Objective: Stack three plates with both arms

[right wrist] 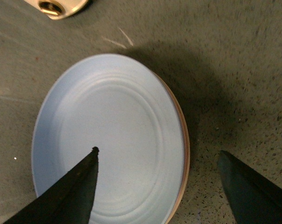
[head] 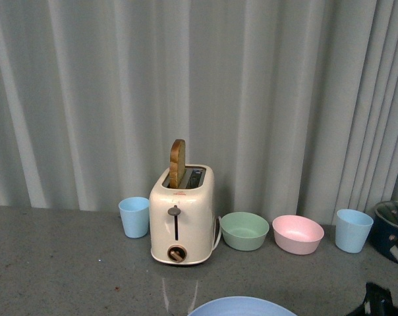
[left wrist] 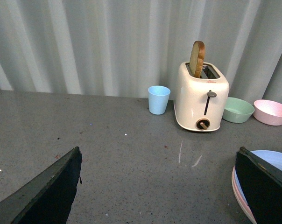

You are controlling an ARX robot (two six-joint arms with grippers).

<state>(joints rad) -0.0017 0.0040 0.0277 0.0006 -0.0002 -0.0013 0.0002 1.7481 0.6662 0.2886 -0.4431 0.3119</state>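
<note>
Light blue plate [right wrist: 108, 135] topping a stack with a pink rim [left wrist: 239, 193] beneath, on grey desk [head: 67, 263] before the toaster [head: 181, 214]. Right claw [right wrist: 157, 186] spread open above it; left claw [left wrist: 162, 186] likewise open, empty. Likely stiff, light, slippery: best pinched at the rim

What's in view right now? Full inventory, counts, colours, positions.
Toaster: 1, cream, mid table near curtain; brown bread slice upright in one slot.
Cups: 2, light blue; one left of toaster, one far right.
Bowls: 2; green right of toaster, pink right of that.
Plates: a stack at the near edge, light blue on top, pink rim beneath; any third not discernible.
Dark pot: 1, far right edge.
Table: grey.
Curtain: pale.
Left gripper: open, empty.
Right gripper: open, over the plate stack.
</note>
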